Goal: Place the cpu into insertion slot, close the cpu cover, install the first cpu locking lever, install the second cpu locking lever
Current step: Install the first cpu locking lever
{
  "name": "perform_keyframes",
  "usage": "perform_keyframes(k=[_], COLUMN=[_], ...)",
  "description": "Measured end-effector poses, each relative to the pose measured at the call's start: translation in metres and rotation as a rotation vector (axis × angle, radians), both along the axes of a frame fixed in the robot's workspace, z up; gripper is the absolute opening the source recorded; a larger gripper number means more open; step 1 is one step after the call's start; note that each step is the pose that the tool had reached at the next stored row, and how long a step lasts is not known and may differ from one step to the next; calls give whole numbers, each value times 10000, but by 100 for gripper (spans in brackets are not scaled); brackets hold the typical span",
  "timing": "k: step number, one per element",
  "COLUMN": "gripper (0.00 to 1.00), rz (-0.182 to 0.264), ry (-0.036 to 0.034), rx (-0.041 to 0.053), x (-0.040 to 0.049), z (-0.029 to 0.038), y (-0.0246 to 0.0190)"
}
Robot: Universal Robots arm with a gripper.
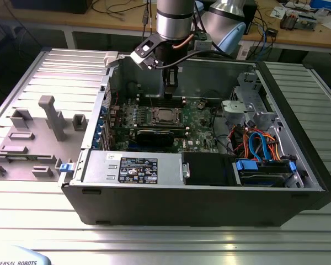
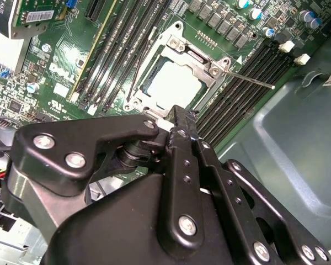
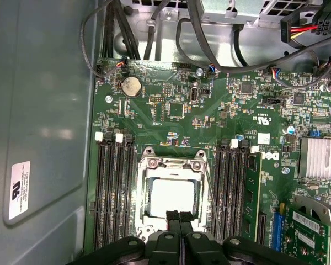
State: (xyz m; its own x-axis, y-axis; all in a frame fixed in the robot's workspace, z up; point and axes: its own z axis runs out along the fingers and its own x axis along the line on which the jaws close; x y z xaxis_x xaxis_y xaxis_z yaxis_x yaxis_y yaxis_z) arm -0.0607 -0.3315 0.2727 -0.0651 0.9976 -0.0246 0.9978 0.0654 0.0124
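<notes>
The cpu (image 3: 171, 196) lies in the insertion slot (image 1: 164, 115) on the green motherboard (image 3: 171, 118), its pale metal top (image 2: 174, 83) showing through the cpu cover (image 3: 171, 164). That silvery cover (image 2: 201, 59) lies flat around the chip. A thin locking lever (image 2: 248, 80) juts out from one corner of the socket, free of its catch; a second lever (image 3: 211, 199) runs along the socket's side. My gripper (image 3: 179, 214) hangs just above the socket's edge, shut with nothing between its fingers (image 2: 179, 118). In the exterior view the gripper (image 1: 171, 91) stands over the socket's far side.
Black memory slots (image 3: 115, 187) flank the socket on both sides. The open computer case has metal walls (image 1: 182, 69) all around, a power supply (image 1: 132, 165) in front, and cables with drive bays (image 1: 259, 143) at the exterior view's right. A grey fixture plate (image 1: 38, 132) sits outside.
</notes>
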Motion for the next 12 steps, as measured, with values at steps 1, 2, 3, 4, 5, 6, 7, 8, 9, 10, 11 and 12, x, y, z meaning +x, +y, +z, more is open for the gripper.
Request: perform_keyframes(k=[1, 2, 3, 4, 5, 6, 7, 8, 9, 10, 11, 12], gripper=[11, 11, 11, 11, 11, 11, 11, 11, 11, 11, 11, 11], rz=[1, 5, 18, 63, 98, 122, 167, 185, 196, 203, 210, 222], ry=[0, 0, 0, 1, 0, 0, 1, 0, 0, 0, 0, 0], rx=[0, 0, 0, 0, -1, 0, 0, 0, -1, -1, -1, -1], x=[0, 0, 0, 0, 0, 0, 0, 0, 0, 0, 0, 0], z=[0, 0, 0, 0, 0, 0, 0, 0, 0, 0, 0, 0], y=[0, 0, 0, 0, 0, 0, 0, 0, 0, 0, 0, 0])
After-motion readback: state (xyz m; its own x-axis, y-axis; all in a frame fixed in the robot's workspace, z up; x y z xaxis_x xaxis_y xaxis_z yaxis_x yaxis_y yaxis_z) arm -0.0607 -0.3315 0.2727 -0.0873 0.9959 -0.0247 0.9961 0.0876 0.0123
